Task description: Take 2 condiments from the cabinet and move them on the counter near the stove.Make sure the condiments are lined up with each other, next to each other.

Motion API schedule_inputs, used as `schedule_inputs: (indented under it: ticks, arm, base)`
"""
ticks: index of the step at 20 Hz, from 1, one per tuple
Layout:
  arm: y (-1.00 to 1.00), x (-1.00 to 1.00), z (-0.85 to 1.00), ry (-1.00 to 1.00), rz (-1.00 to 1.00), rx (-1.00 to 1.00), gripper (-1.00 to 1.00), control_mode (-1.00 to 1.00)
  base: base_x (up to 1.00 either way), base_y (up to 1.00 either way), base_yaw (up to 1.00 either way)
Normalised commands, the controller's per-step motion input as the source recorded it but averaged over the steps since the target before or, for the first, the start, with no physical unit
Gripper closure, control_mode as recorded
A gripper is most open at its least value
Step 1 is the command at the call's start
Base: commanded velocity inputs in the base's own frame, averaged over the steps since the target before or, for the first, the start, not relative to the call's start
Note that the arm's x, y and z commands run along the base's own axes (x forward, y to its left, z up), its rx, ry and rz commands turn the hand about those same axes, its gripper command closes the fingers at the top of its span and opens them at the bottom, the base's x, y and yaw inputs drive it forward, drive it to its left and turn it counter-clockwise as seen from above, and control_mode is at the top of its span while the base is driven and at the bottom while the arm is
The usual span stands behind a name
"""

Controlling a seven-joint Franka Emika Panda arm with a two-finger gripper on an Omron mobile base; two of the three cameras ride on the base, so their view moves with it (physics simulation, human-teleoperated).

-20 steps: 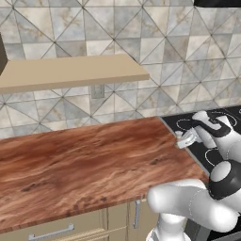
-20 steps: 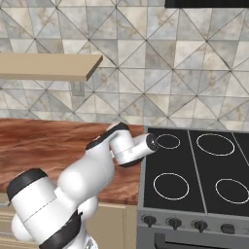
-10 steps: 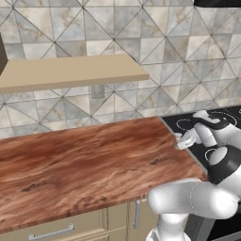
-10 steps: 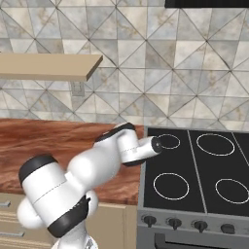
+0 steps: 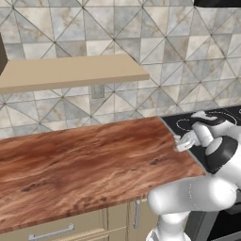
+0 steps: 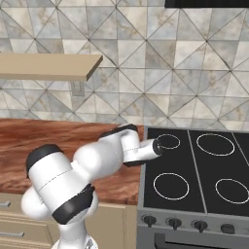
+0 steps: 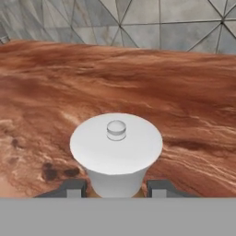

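The long wooden surface (image 5: 84,164) runs from the left to the black stove (image 6: 204,170). The tan shelf (image 5: 70,73) of the cabinet hangs on the tile wall above it. The white arm (image 6: 97,160) reaches over the spot where the wood meets the stove. The jaws pinch the pale shaker with a white cap (image 7: 116,147) just above the wood, one dark finger (image 7: 73,188) on each side.

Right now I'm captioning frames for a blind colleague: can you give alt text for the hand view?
A pale shaker with a white cap sits between the gripper's two dark fingertips, close to the camera. Beyond it stretches the reddish-brown wood-grain counter, with grey tiled wall along the top.
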Motion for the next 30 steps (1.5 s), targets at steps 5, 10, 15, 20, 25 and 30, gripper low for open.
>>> schedule_inputs:
  ticks: [5, 10, 15, 20, 25, 30]
  arm:
    - [0.00, 0.04, -0.15, 0.00, 0.01, 0.00, 1.00, -1.00]
    - [0.00, 0.04, -0.18, 0.00, 0.00, 0.00, 1.00, -1.00]
    - [0.00, 0.06, -0.16, 0.00, 0.00, 0.00, 1.00, -1.00]
    - [0.00, 0.07, -0.14, 0.00, 0.00, 0.00, 1.00, -1.00]
    - [0.00, 0.07, -0.14, 0.00, 0.00, 0.00, 1.00, -1.00]
    - [0.00, 0.05, -0.17, -0.01, 0.00, 0.00, 1.00, -1.00]
  base:
    - [0.00, 0.00, 0.00]
    - [0.00, 0.00, 0.00]
    - [0.00, 0.00, 0.00]
    - [0.00, 0.00, 0.00]
    - [0.00, 0.00, 0.00]
    - [0.00, 0.00, 0.00]
